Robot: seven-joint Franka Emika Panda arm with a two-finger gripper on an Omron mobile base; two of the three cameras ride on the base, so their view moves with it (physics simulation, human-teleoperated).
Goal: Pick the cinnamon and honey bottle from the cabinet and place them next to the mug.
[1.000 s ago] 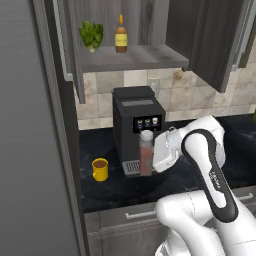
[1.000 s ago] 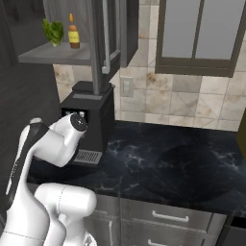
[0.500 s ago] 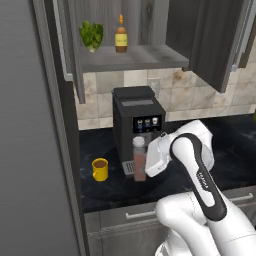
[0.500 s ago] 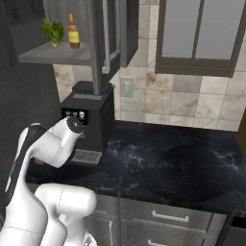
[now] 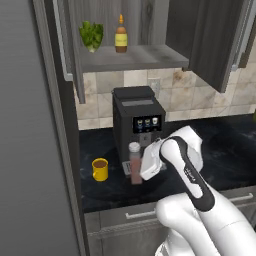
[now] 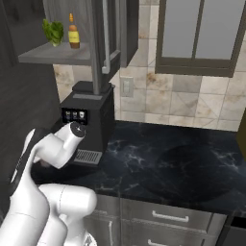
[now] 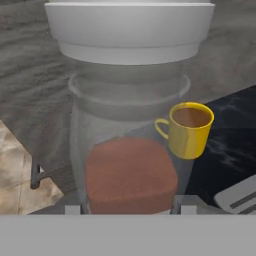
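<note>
My gripper [image 5: 141, 170] is shut on the cinnamon [image 5: 134, 164], a clear jar of reddish-brown powder with a pale cap, held upright low over the black counter in front of the coffee machine. The yellow mug [image 5: 100, 169] with brown liquid stands a short way left of the jar. In the hand view the cinnamon [image 7: 131, 172] is very close between my fingertips [image 7: 186, 206], with the mug [image 7: 190, 129] behind it to the right. The amber honey bottle [image 5: 120, 41] stands on the shelf of the open dark cabinet [image 5: 135, 59], also seen as the honey bottle [image 6: 73, 37].
A black coffee machine [image 5: 137, 125] stands against the tiled wall, its drip tray right behind the jar. A green plant [image 5: 91, 35] sits left of the honey bottle. A tall grey panel [image 5: 35, 150] bounds the counter on the left. Black counter [image 6: 163, 163] stretches right.
My arm has carried the cinnamon leftward and slightly lower, closer to the mug. The honey bottle and the mug have stayed where they were.
</note>
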